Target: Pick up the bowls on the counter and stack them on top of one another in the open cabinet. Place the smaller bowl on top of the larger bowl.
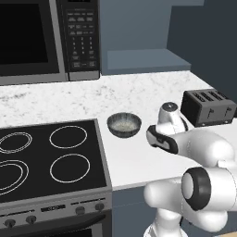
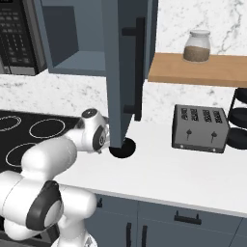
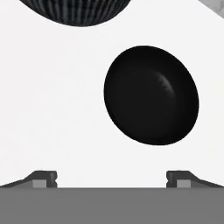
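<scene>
Glossy black: the smaller bowl [image 3: 151,95] is seen from above in the hand view, lying on the white table [image 3: 52,109], ahead of the fingertips and a little to one side; in the right base view its dark edge [image 2: 121,150] shows past the lower corner of the cabinet door [image 2: 126,72]
Larger bowl: the grey ribbed larger bowl [image 1: 124,124] is set on the table just beside the stovetop [image 1: 48,157]; in the hand view its ribbed wall [image 3: 78,11] is apart from the black one, with bare table between them
Hand: the hand [image 3: 112,178] is spread about as wide as it goes and nothing is held; both fingertips [image 3: 43,178] are clear of the black bowl
Open cabinet: the shelf floor [image 1: 146,60] is up behind the table, with no bowl on it as far as can be seen
Handling, black bowl: it is judged stiff, light and slippery, since the surface is smooth and shiny; a chip is likely if it is dropped
Where to hold: the rim is judged the best place, one finger inside and one outside the wall; a pinch across the full width is thought less sure on so smooth a curve
Handling, grey bowl: the ribs are expected to give more bite; as the base of the stack it is best moved first
Risk: the rim may slide out of a shallow pinch
</scene>
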